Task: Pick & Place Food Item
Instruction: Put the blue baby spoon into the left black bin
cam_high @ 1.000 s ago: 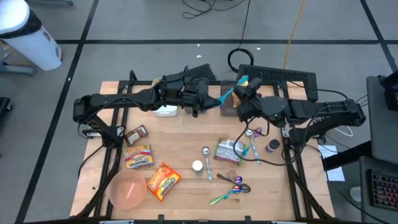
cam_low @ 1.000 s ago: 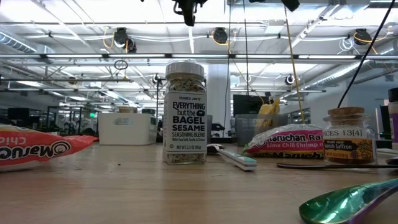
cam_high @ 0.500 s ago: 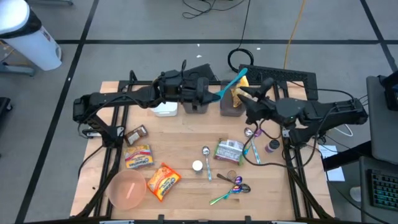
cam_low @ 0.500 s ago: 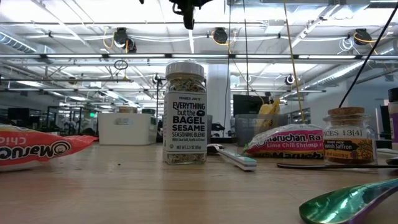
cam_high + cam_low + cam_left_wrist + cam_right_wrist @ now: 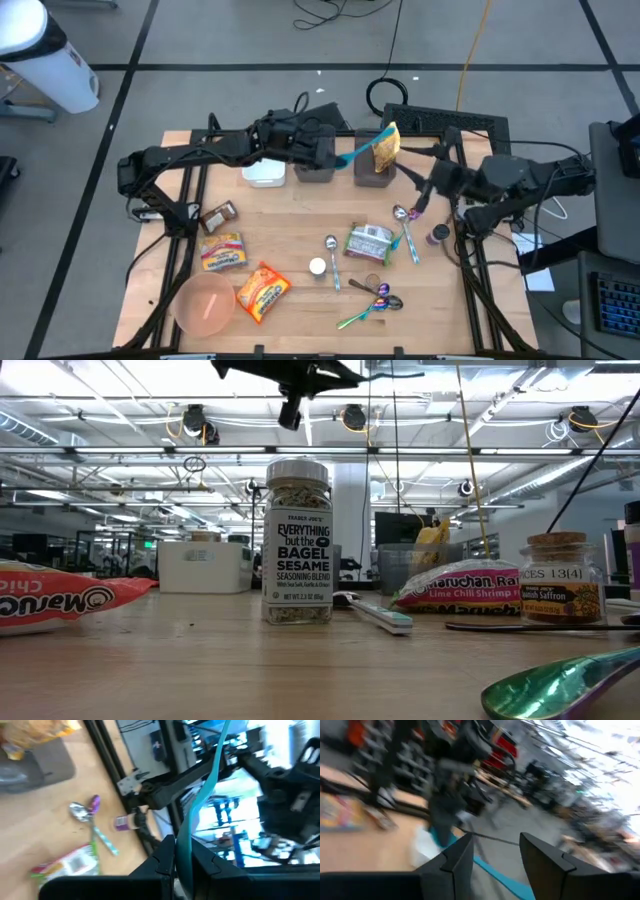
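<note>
Handover done: teal spoon (image 5: 352, 153) now pinched only in the left gripper (image 5: 330, 152), fingers pressed on its handle above the dark bins at the table's far edge. Right gripper (image 5: 425, 192) let go, fingers spread and empty, pulled back rightward. Yellow snack packet (image 5: 385, 146) standing in the grey bin (image 5: 372, 172), seemingly placed.

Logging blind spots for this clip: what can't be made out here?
- Right claw: right wrist view is motion-blurred, background unreadable.
- Left claw: teal utensil runs out of the left wrist view's top edge.
- Yellow packet: print too small in the high view.
</note>
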Robot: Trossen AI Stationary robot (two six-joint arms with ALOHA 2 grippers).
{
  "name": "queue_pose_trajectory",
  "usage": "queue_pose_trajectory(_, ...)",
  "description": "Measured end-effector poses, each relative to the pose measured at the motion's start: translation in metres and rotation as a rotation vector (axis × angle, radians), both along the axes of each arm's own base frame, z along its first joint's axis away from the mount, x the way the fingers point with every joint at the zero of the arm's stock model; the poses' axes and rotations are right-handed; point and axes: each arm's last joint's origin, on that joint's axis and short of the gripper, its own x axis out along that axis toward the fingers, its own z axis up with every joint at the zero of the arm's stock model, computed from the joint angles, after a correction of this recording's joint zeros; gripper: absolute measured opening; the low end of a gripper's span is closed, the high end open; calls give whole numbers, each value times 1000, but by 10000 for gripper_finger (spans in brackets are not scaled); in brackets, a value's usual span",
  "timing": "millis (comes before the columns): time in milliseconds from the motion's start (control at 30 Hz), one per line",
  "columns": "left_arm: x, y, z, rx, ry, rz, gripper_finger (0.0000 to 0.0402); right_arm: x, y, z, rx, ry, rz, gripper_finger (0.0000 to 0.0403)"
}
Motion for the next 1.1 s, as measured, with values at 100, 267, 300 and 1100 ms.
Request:
queue_pose_trajectory(100,-2,1,-1,64,20,-20,26,-4,1,1,81,-34,82,155)
queue_pose_trajectory(267,-9,3,-4,164,79,-52,26,-3,3,-4,149,-11,125,155)
queue_pose_trajectory(300,-11,3,-4,182,92,-59,26,-2,3,-5,162,-3,133,155)
queue_pose_trajectory(1100,-55,-20,47,630,428,-267,26,44,-71,-24,725,4,418,155)
